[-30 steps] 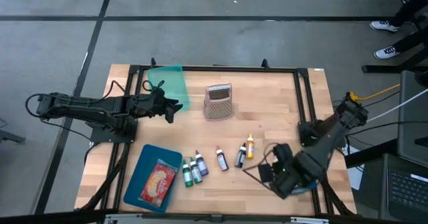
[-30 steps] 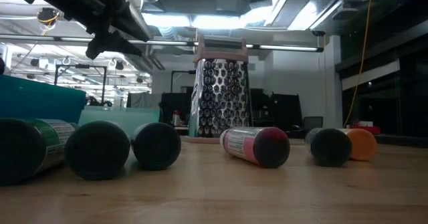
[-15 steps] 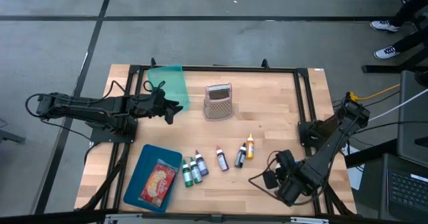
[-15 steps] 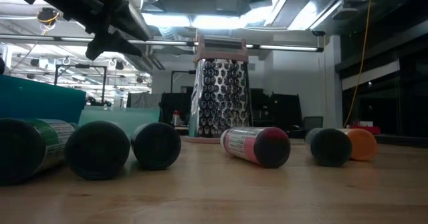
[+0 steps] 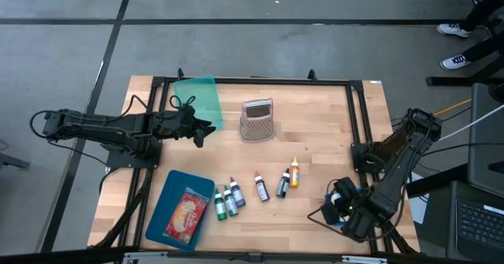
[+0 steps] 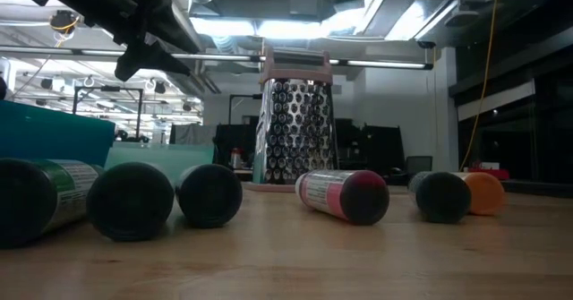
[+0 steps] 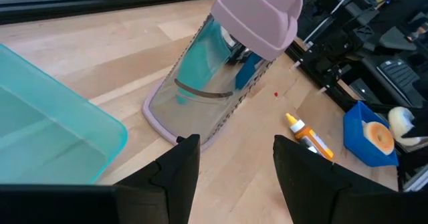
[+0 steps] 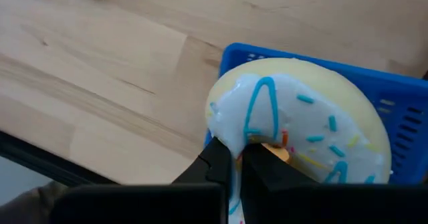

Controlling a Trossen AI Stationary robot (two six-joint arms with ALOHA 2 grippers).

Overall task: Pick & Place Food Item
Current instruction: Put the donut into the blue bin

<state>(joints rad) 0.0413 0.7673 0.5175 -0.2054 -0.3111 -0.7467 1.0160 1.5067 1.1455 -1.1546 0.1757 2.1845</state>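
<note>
A doughnut (image 8: 301,117) with white icing and blue stripes fills the right wrist view, above a blue basket (image 8: 408,117). My right gripper (image 8: 237,154) is shut on it at the table's near right corner (image 5: 344,207). My left gripper (image 5: 206,128) hangs open with nothing in it above the table's left side, beside a green tub (image 5: 197,98). In the left wrist view its fingers (image 7: 180,170) point toward a grater (image 7: 221,83) with a pink handle. My right gripper pinches the doughnut's iced ring (image 8: 234,140) between its two fingers, on the side toward the outer rim. The fingers come from above, pointing steeply down. The doughnut is above the blue basket; I cannot tell whether it rests on it.
The grater (image 5: 257,120) stands mid-table. Several small bottles (image 5: 260,187) lie in a row toward the near edge. A blue tray (image 5: 161,217) with a red packet (image 5: 187,214) sits near left. A black frame (image 5: 358,122) runs along the table's sides.
My right gripper has moved toward the table's right edge and downward at the near right corner, staying shut.
</note>
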